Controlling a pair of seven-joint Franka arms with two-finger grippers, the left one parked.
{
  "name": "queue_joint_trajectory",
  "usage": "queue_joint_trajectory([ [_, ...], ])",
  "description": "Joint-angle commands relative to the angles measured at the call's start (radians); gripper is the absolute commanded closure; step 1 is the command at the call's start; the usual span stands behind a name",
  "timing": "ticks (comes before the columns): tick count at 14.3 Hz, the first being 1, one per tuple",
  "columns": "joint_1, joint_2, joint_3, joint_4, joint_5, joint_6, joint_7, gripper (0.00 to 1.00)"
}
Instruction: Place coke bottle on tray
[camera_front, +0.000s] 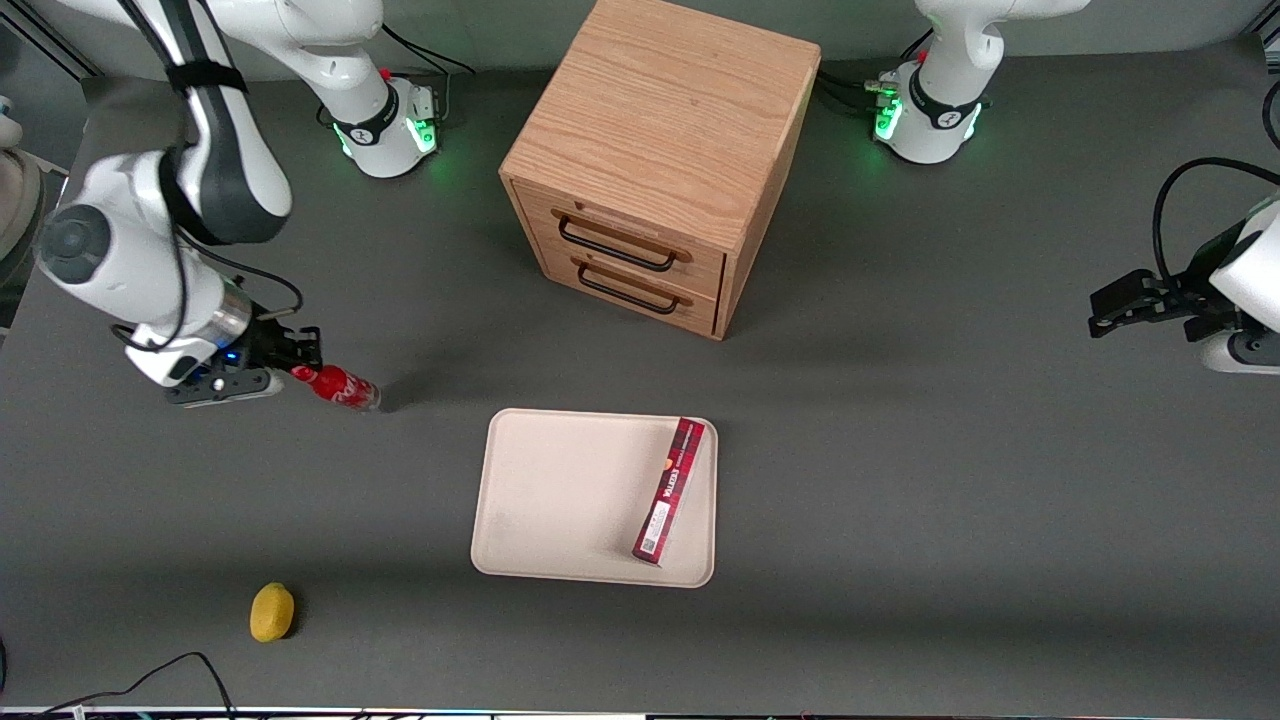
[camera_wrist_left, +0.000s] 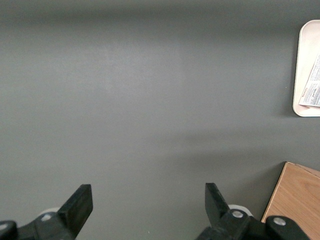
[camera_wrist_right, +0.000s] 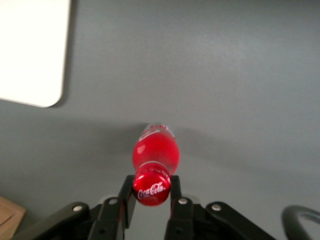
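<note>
The coke bottle (camera_front: 340, 388), small with a red cap and red label, is held by its cap end in my right gripper (camera_front: 290, 366). It is well above the grey table, toward the working arm's end from the tray, its base pointing toward the tray. In the right wrist view the fingers (camera_wrist_right: 126, 192) press both sides of the cap of the bottle (camera_wrist_right: 155, 152), so the gripper (camera_wrist_right: 151, 188) is shut on it. The cream-beige tray (camera_front: 560, 500) lies in the middle of the table and also shows in the right wrist view (camera_wrist_right: 30, 55).
A long red box (camera_front: 670, 490) lies on the tray along the edge toward the parked arm. A wooden drawer cabinet (camera_front: 650, 160) stands farther from the front camera than the tray. A lemon (camera_front: 271, 611) lies near the table's front edge.
</note>
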Motion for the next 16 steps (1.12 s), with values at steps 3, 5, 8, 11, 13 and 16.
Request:
queue_joint_trajectory([
  [3, 0.002, 0.032, 0.026, 0.441, -0.011, -0.451, 0.043, 1.00],
  [5, 0.025, 0.108, 0.029, 0.629, -0.016, -0.589, 0.053, 1.00],
  [8, 0.102, 0.237, 0.027, 0.740, -0.030, -0.601, 0.171, 1.00],
  [11, 0.196, 0.429, 0.020, 0.901, -0.028, -0.534, 0.280, 1.00],
  [13, 0.257, 0.507, 0.012, 0.921, -0.030, -0.448, 0.348, 1.00],
  [16, 0.314, 0.610, -0.002, 0.921, -0.034, -0.288, 0.429, 1.00],
])
